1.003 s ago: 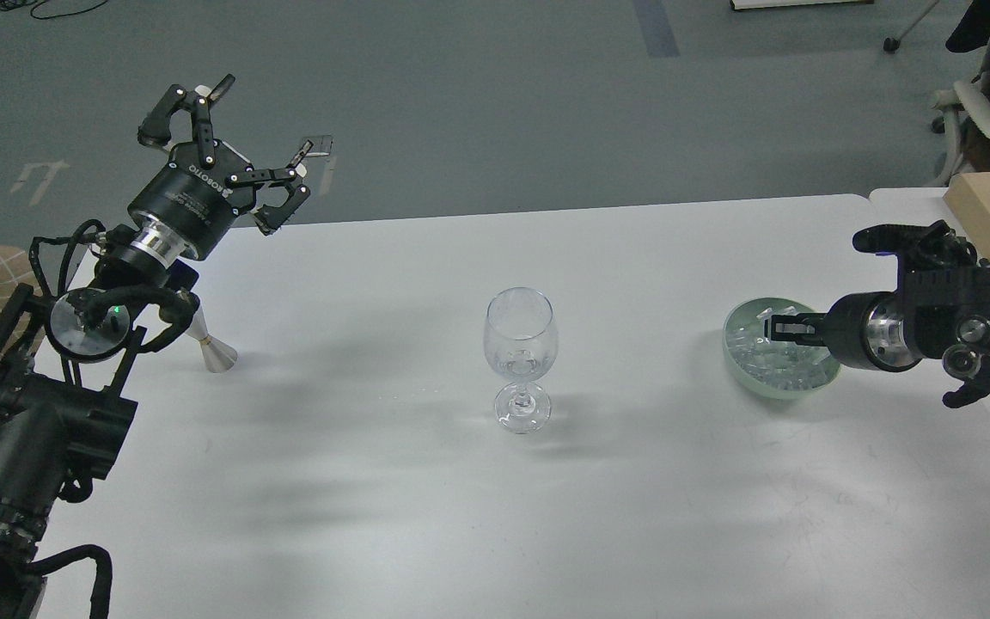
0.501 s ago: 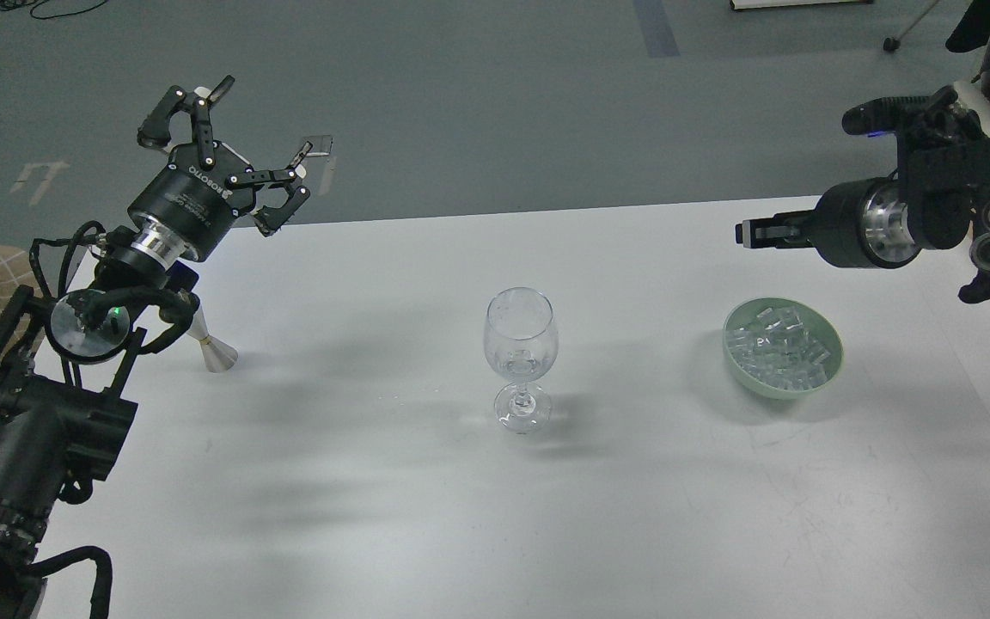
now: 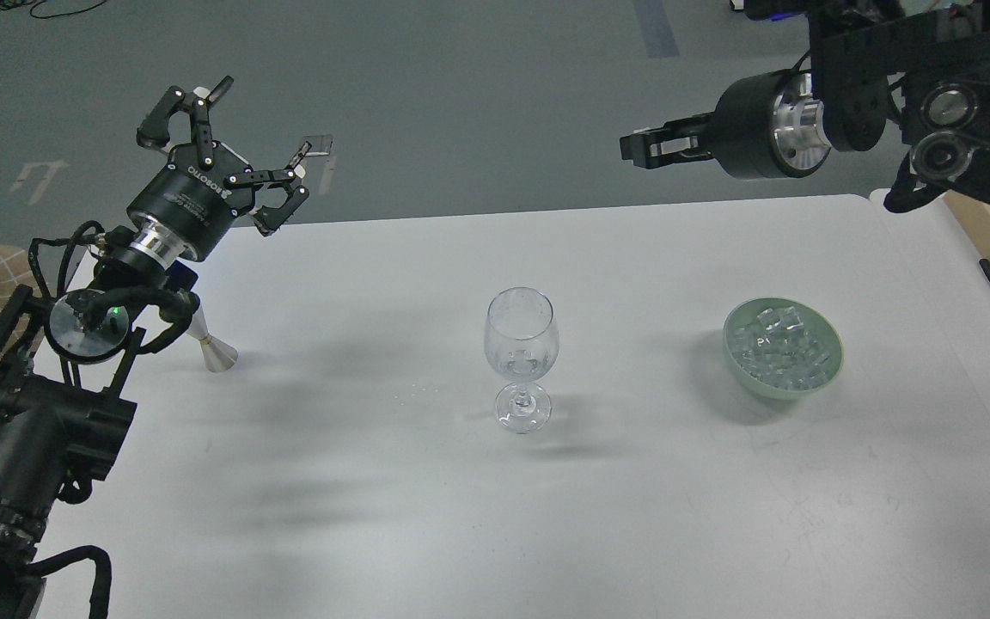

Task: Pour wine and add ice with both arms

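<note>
Ice (image 3: 780, 344) fills a green bowl (image 3: 830, 371) on white table (image 3: 357, 516) — grey floor (image 3: 461, 86) beyond.

The ice (image 3: 781, 346) is a heap of small clear, colourless cubes filling a pale green bowl (image 3: 740, 365) on the right side of the white table (image 3: 375, 481). The left arm (image 3: 74, 335) rises from the lower left, its gripper (image 3: 233, 137) above the table's far left edge with fingers spread wide. The right arm (image 3: 916, 86) enters at the upper right, its gripper (image 3: 632, 146) pointing left, high above the bowl, fingers drawn together
</note>
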You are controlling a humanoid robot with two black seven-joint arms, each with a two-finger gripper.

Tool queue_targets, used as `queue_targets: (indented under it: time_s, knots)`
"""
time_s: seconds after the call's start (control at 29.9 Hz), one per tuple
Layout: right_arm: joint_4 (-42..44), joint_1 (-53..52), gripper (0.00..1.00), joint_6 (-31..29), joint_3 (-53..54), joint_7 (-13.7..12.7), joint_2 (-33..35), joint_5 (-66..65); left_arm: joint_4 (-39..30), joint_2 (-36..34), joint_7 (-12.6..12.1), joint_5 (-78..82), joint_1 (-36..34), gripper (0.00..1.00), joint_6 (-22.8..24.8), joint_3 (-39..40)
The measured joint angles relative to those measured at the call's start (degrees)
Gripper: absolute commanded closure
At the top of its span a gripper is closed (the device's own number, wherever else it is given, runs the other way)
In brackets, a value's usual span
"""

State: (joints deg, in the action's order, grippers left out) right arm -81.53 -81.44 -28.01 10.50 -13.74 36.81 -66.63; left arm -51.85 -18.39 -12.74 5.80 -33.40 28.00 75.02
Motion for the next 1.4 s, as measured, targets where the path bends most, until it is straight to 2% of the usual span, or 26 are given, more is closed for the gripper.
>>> queue_targets:
  time_s: [0.47,1.4]
  knots:
    - [-5.5,-2.1,1.00,0.0,0.0,-0.1,-4.3,0.0,0.0,0.0,0.0,0.0,0.0,0.02,0.0,0.1]
    - [-11.4,-1.5,1.00,0.0,-0.8,-0.2,-7.6,0.1,0.0,0.1,0.1,-0.6,0.0,0.02,0.0,0.3]
